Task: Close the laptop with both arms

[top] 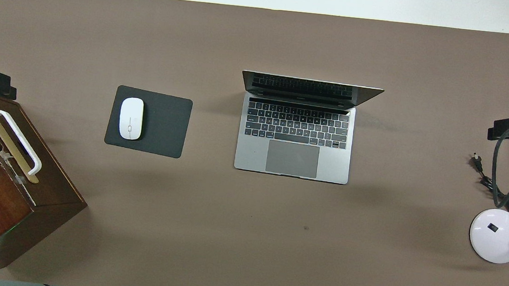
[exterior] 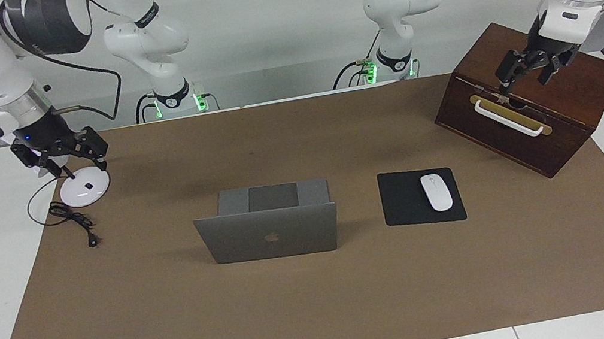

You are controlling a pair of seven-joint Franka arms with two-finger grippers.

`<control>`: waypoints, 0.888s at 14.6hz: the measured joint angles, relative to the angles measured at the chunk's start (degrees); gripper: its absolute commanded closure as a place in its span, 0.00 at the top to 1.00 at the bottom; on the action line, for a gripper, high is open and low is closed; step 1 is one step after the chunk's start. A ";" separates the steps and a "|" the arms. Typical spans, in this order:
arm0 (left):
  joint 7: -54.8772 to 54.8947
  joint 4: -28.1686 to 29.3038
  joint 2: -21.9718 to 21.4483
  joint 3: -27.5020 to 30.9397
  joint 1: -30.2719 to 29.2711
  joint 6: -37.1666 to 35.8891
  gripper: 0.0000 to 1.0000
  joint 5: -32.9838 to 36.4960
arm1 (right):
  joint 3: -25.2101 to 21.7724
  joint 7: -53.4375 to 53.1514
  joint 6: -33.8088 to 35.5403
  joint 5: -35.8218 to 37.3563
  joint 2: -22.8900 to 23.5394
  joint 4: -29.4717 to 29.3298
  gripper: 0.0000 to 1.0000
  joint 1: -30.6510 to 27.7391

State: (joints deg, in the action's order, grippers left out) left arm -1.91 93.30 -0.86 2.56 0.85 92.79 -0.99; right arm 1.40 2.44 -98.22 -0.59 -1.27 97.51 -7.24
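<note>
So laptop (exterior: 268, 232) open mid-table, long axis across table, keyboard facing robots. Left gripper (exterior: 529, 71) over box (exterior: 536, 120), right gripper (exterior: 71, 156) over lamp (exterior: 85, 188), both spread, empty.

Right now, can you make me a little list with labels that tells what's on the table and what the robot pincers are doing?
laptop: open, lid upright, middle of the brown mat
mouse: white, on the black mouse pad, beside the laptop
wooden box: at the left arm's end
lamp base: white, round, at the right arm's end
left pincer: open, over the wooden box, holding nothing
right pincer: open, over the lamp base, holding nothing
laptop closed: not yet
</note>
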 measured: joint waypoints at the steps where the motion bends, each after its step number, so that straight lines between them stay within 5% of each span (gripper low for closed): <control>1: -0.13 0.13 0.00 0.01 0.00 0.00 1.00 -0.02 | 0.00 0.00 -0.01 0.00 0.00 0.01 1.00 0.00; 6: -0.30 0.22 0.00 0.05 -0.05 0.02 1.00 -0.22 | 0.00 0.00 -0.03 0.00 0.00 0.16 1.00 0.01; 7: -0.30 0.23 0.00 0.05 -0.05 0.03 0.89 -0.22 | 0.00 0.00 -0.03 0.00 0.00 0.18 1.00 0.01; 9: -0.32 0.22 0.00 0.05 -0.05 0.05 0.02 -0.22 | 0.00 0.00 -0.03 0.00 0.00 0.19 1.00 0.01; 13: -0.40 0.22 0.00 0.08 -0.08 0.32 0.00 -0.23 | 0.00 0.00 -0.22 0.00 -0.23 0.98 1.00 0.01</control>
State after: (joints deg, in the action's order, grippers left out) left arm -2.30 93.52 -0.86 2.63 0.78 93.11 -1.21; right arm 1.40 2.44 -98.44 -0.59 -1.50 98.49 -7.23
